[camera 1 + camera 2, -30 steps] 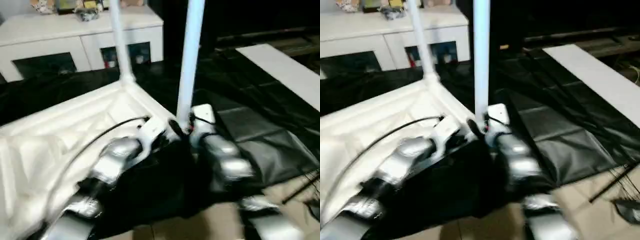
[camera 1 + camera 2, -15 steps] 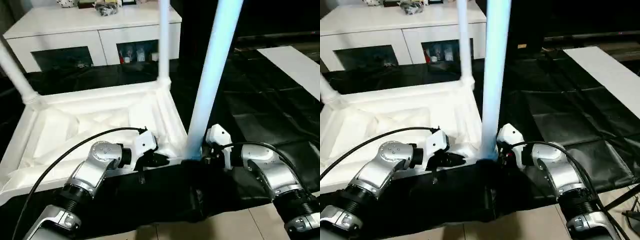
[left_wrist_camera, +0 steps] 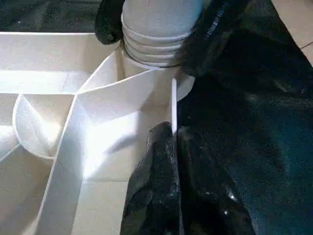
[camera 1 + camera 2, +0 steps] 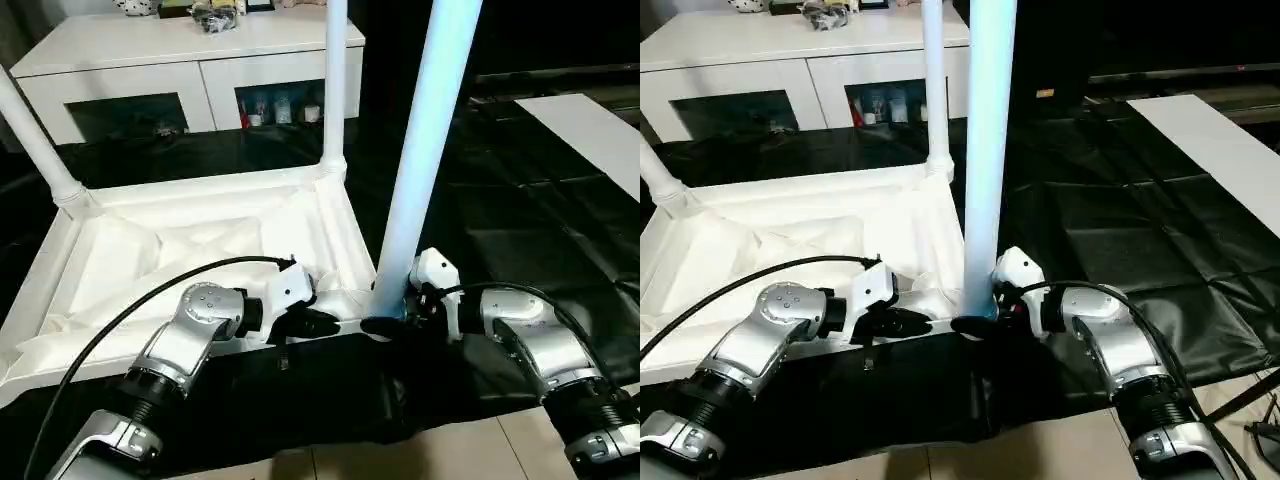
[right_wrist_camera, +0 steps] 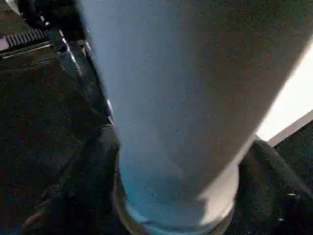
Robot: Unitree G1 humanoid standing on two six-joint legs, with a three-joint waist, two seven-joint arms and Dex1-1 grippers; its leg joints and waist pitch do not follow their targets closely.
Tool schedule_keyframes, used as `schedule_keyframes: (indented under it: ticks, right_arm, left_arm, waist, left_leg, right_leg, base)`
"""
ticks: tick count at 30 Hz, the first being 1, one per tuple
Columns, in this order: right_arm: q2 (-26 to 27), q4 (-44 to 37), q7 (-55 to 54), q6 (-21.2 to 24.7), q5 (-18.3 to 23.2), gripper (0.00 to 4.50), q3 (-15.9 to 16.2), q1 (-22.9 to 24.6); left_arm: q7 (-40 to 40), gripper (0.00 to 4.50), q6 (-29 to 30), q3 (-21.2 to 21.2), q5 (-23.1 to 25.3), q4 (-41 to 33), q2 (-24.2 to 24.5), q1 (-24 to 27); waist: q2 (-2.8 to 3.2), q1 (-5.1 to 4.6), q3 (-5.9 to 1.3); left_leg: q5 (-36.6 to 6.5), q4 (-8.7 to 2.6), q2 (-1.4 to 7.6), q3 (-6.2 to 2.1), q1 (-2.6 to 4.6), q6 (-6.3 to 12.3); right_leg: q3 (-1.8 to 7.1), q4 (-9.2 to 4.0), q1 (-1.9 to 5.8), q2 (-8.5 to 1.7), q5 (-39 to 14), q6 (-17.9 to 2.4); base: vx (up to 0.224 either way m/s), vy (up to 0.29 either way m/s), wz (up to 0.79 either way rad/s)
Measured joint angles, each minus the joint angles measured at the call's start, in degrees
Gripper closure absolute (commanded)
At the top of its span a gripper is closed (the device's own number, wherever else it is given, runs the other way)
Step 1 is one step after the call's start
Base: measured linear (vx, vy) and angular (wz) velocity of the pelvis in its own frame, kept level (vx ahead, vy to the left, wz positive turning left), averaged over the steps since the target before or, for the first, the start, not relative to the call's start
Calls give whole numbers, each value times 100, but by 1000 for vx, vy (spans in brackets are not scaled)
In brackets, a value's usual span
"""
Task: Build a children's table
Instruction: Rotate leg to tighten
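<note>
Tabletop (image 4: 190, 240) lay upside-down on black sheet (image 4: 520, 230), legs up. Head view: right gripper (image 4: 385, 322) w/ fingers round base of near leg (image 4: 425, 150) at its corner socket. Left wrist view: left gripper (image 3: 171, 147) pinched shut on tabletop's rim. Right wrist view: fingers (image 5: 274, 171) either side of leg, firm grip unclear.

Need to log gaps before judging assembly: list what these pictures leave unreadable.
- Near leg: top cut off by the head views' upper edge.
- Its seating in the corner socket: hidden by the right gripper.
- Tabletop: near-left corner cut off by the picture edge.
</note>
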Motion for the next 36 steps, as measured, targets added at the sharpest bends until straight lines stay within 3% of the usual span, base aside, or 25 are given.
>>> schedule_keyframes:
  ticks: [1, 4, 10, 13, 20, 22, 23, 25, 30, 33, 36]
  right_arm:
    - [48, 37, -32, 37, 40, 167, -30, 5]
    - [331, 130, -334, 51, 90, 173, -153, 32]
    - [1164, 545, -2123, -22, -84, 181, -537, -21]
    - [1748, 963, -3632, 58, -305, 181, -832, -295]
    - [2381, 1928, -5614, 81, -421, 181, -1257, -1006]
    - [2389, 2038, -5666, 23, -426, 181, -1276, -1059]
    - [2399, 2045, -5634, -23, -426, 125, -1316, -1052]
    - [2407, 2033, -5488, -137, -384, 109, -1379, -1013]
    - [2378, 1816, -4748, -307, -249, 67, -1366, -817]
    - [1968, 1370, -3835, -138, -90, 39, -1084, -555]
    - [1044, 529, -2179, 61, -10, 39, -469, -81]
  left_arm:
    - [-1, 450, 0, 3, -5, 0, 11, 5]
    - [54, 450, 28, 36, -24, 18, -9, 20]
    - [945, 450, 216, 213, 212, 503, -402, -262]
    - [1781, 450, 436, 276, 367, 984, -839, -594]
    - [2927, 450, 614, 303, 612, 1696, -1494, -1070]
    - [2996, 450, 586, 302, 642, 1786, -1534, -1089]
    - [2996, 450, 566, 299, 643, 1806, -1535, -1098]
    - [3002, 450, 500, 289, 661, 1829, -1523, -1105]
    - [2876, 450, 358, 316, 644, 1703, -1287, -1039]
    - [2432, 450, 312, 313, 575, 1341, -1037, -813]
    - [1390, 450, 137, 239, 278, 718, -500, -356]
  waist:
    - [-1, -7, -1]
    - [-3, -33, -1]
    - [-13, -215, -5]
    - [-15, -315, -5]
    - [-33, -365, -15]
    - [-36, -365, -17]
    - [-37, -364, -17]
    - [-37, -354, -16]
    - [-41, -437, -14]
    - [-40, -454, -13]
    - [-35, -376, -15]
  left_leg:
    - [0, 2, 2, 0, 1, 0]
    - [1, 5, 4, 0, 4, -3]
    - [13, 6, 2, -1, 26, -26]
    - [14, 4, -9, -5, 84, -29]
    - [13, -3, -31, -18, 91, -27]
    - [13, -7, -31, -20, 89, -26]
    - [13, -7, -31, -20, 89, -26]
    - [13, -10, -32, -20, 84, -26]
    - [13, -30, -31, -32, 66, -26]
    - [13, -54, -31, -32, 81, -26]
    - [13, -62, -21, -33, 83, -27]
  right_leg:
    - [0, 1, 1, 1, 0, 0]
    - [1, 11, 0, 3, 0, 0]
    - [6, 15, 23, 4, -3, 16]
    - [10, -4, 68, 2, -8, 24]
    - [14, -50, 90, -4, -13, 33]
    - [11, -67, 96, -4, -13, 33]
    - [11, -70, 97, -4, -13, 33]
    - [13, -74, 95, -4, -13, 33]
    - [4, -70, 80, -2, -11, 32]
    - [2, -62, 71, 1, -7, 29]
    - [0, -22, 73, 5, -15, 51]
  base:
    - [0, 0, 0]
    - [0, 0, 0]
    - [0, 0, 0]
    - [0, 0, 0]
    - [0, 0, 0]
    - [0, 0, 0]
    - [0, 0, 0]
    - [0, 0, 0]
    - [0, 0, 0]
    - [0, 0, 0]
    - [0, 0, 0]
